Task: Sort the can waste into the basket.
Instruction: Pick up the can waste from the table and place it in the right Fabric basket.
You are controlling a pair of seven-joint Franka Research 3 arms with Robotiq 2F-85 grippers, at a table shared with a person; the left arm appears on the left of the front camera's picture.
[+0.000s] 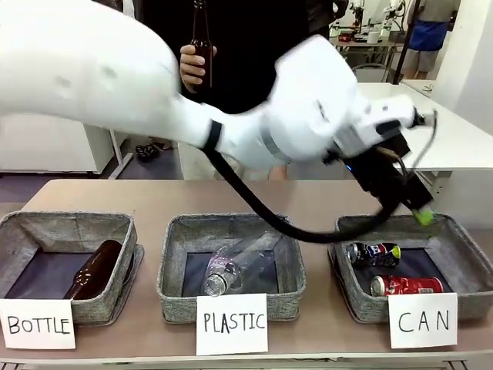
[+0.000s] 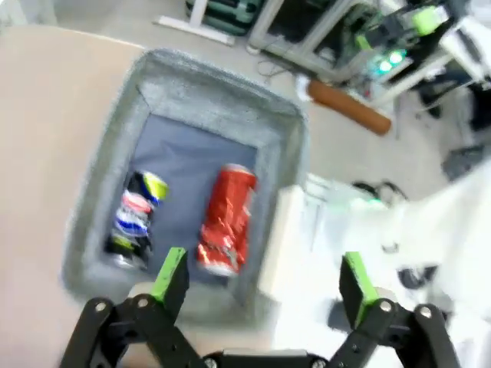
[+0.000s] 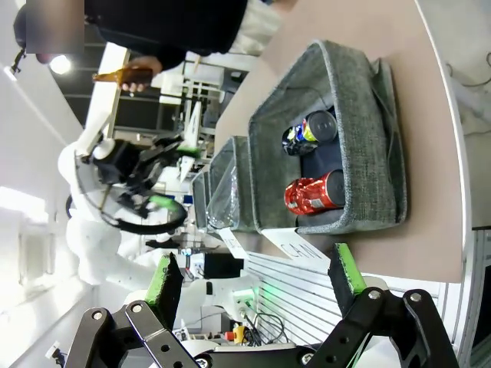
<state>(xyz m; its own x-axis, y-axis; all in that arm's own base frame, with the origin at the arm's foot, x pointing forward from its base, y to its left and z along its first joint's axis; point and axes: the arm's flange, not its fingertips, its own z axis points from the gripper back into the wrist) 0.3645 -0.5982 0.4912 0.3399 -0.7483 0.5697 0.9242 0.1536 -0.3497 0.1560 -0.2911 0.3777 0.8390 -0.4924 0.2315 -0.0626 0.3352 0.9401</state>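
My left arm stretches across the front of my body from the left side to the far right, wrist angled downward. My left gripper (image 2: 261, 280) has its jaws spread wide, holding nothing. My right gripper (image 3: 253, 280) likewise has its green-padded fingers (image 3: 343, 270) spread wide apart and empty.

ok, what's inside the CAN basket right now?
Inside the grey woven-fabric CAN basket: a red metal can and a dark can with blue and red marks, both lying down. Its near-wall floor strip is hidden.
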